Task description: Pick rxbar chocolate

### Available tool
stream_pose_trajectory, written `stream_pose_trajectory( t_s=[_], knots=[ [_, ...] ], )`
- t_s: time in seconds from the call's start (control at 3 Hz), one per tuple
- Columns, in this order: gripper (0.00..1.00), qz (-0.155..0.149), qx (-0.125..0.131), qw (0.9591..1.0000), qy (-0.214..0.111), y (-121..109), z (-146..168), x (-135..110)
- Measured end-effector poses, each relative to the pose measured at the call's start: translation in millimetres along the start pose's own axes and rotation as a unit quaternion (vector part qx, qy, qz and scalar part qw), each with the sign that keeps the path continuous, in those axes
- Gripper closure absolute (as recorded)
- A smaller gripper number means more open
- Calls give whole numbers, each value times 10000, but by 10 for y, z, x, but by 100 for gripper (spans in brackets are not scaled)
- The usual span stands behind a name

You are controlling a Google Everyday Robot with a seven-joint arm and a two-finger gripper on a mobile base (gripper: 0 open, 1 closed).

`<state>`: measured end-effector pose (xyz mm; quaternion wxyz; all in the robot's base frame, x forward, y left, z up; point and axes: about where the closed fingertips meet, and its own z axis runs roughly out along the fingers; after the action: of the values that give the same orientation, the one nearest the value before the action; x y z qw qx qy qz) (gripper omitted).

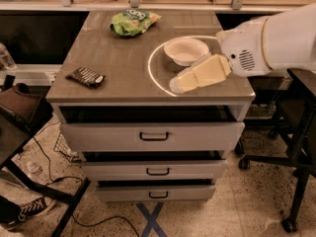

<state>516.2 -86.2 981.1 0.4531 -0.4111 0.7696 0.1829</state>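
Note:
The rxbar chocolate (86,76) is a small flat dark bar with thin white text lines. It lies on the grey cabinet top (118,58) near its front left corner. My gripper (178,84) reaches in from the right on a white arm and hovers over the front right part of the top, just in front of the bowl. It is well to the right of the bar and holds nothing that I can see.
A white bowl (186,50) sits at the right middle of the top. A green crinkly snack bag (132,21) lies at the back. The cabinet has three drawers (154,136) below. A dark chair (301,132) stands at the right, a stool at the left.

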Motion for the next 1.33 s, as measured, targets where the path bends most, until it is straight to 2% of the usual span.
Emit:
stream_pose_trajectory(
  t_s=[0.33,0.67,1.0,1.33],
  knots=[
    [0,60,258,9991,-343,-88,433,-201],
    [0,44,470,9975,-522,-152,880,-400],
    [0,40,417,9960,-795,-109,1423,-537],
    [0,66,251,9927,-1182,-11,2082,-624]
  ],
)
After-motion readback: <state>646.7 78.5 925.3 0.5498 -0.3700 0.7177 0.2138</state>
